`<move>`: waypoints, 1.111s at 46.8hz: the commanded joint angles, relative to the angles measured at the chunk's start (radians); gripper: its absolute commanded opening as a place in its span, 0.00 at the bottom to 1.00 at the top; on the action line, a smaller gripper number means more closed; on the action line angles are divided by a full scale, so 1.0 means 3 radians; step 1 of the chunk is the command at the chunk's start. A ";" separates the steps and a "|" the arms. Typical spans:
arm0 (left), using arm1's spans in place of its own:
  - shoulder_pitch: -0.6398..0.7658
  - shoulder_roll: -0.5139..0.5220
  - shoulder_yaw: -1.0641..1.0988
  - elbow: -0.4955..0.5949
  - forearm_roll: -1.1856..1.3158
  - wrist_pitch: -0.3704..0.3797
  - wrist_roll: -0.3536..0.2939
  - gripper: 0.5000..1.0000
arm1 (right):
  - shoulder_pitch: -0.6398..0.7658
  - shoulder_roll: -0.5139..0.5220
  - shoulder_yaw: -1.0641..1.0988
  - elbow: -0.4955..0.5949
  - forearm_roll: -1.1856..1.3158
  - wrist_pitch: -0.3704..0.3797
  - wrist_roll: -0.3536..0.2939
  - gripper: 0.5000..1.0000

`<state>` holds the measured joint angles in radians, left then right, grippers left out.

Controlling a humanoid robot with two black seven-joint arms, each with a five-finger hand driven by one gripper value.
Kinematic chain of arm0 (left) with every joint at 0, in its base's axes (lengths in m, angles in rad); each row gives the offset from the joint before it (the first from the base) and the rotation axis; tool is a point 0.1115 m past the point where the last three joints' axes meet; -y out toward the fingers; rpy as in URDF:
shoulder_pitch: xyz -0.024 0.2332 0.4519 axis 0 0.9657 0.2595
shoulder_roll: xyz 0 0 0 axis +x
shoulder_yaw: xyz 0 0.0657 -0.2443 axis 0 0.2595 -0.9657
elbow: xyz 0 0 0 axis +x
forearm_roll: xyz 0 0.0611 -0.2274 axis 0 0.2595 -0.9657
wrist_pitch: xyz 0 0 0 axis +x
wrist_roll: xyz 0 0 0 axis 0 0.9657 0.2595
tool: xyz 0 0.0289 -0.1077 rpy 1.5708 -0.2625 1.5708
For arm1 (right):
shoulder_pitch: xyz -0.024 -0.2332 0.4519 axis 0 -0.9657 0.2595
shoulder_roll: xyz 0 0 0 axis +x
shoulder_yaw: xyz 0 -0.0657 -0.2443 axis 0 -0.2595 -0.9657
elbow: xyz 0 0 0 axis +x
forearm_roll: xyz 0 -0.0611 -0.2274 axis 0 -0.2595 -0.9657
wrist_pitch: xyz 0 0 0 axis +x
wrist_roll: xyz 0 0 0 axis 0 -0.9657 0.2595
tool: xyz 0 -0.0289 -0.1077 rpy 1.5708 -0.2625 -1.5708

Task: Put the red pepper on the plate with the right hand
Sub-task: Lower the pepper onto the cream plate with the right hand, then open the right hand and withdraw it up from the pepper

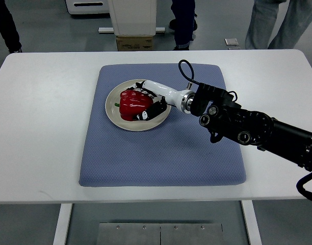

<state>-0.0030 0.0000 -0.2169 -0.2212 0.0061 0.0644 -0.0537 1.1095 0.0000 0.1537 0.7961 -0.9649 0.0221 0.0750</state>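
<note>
right hand (pixel 148 99) is over the plate (pixel 113 113) now, arm reaching in from the right edge, black forearm links crossing the near right part of the blue mat (pixel 161 153). the white palm arches above and the dark fingers (pixel 155 108) curl in at the near side, wrapped around the red pepper (pixel 132 103). the grip reads as closed on the pepper, fingers pressed against its right flank and top. the pepper sits directly under and to the left of the palm, over the middle of the plate; whether its base actually touches the dish i can't tell from up here. a bit of green stem pokes out on the side away from the hand.

the plate is a pale round dish, lying on the mat, beneath the hand and spreading out to its left. a black cable (pixel 185 71) loops up behind the wrist, on the far side. the mat lies on a white table (pixel 39 127). well beyond the hand, past the table's far edge, people's legs (pixel 183 20) stand on the floor beside a white stand (pixel 133 18).
</note>
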 commanded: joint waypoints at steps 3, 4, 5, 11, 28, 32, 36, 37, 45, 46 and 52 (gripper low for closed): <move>0.0000 0.0000 -0.0003 0.0001 0.0000 0.0000 0.0000 1.00 | -0.0012 0.0000 0.0009 0.0000 0.0020 -0.0063 -0.0097 0.00; 0.0000 0.0000 0.0002 -0.0004 0.0000 0.0000 0.0000 1.00 | -0.0012 0.0000 0.0009 0.0000 0.0036 -0.0069 -0.0112 0.00; 0.0000 0.0000 -0.0003 0.0001 0.0000 0.0000 0.0000 1.00 | -0.0017 0.0000 0.0009 0.0000 0.0051 -0.0074 -0.0127 0.00; 0.0000 0.0000 0.0002 0.0001 0.0000 0.0000 0.0000 1.00 | -0.0032 0.0000 0.0020 0.0000 0.0097 -0.0074 -0.0184 0.00; 0.0000 0.0000 0.0002 0.0001 0.0000 0.0000 0.0000 1.00 | -0.0042 0.0000 0.0060 0.0000 0.0184 -0.0120 -0.0225 0.00; 0.0000 0.0000 0.0002 0.0001 0.0000 0.0000 0.0000 1.00 | -0.0037 0.0000 0.0060 0.0005 0.0199 -0.0120 -0.0219 0.00; 0.0000 0.0000 0.0002 0.0001 0.0000 0.0000 0.0000 1.00 | -0.0042 0.0000 0.0060 0.0010 0.0230 -0.0120 -0.0209 0.14; 0.0000 0.0000 0.0002 0.0001 0.0000 0.0000 0.0000 1.00 | -0.0042 0.0000 0.0060 0.0010 0.0230 -0.0120 -0.0204 0.27; 0.0000 0.0000 0.0002 0.0001 0.0000 0.0000 0.0000 1.00 | -0.0114 0.0000 0.0178 0.0010 0.0276 -0.0135 -0.0194 0.80; 0.0000 0.0000 0.0002 0.0001 0.0000 0.0000 0.0000 1.00 | -0.0124 0.0000 0.0193 0.0010 0.0276 -0.0135 -0.0194 0.88; 0.0000 0.0000 -0.0003 0.0001 0.0000 0.0000 0.0000 1.00 | -0.0124 0.0000 0.0250 0.0015 0.0281 -0.0135 -0.0194 0.99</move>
<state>-0.0031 0.0000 -0.2166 -0.2210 0.0061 0.0644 -0.0537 1.0712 0.0000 0.2239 0.8004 -0.8819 -0.0189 0.0172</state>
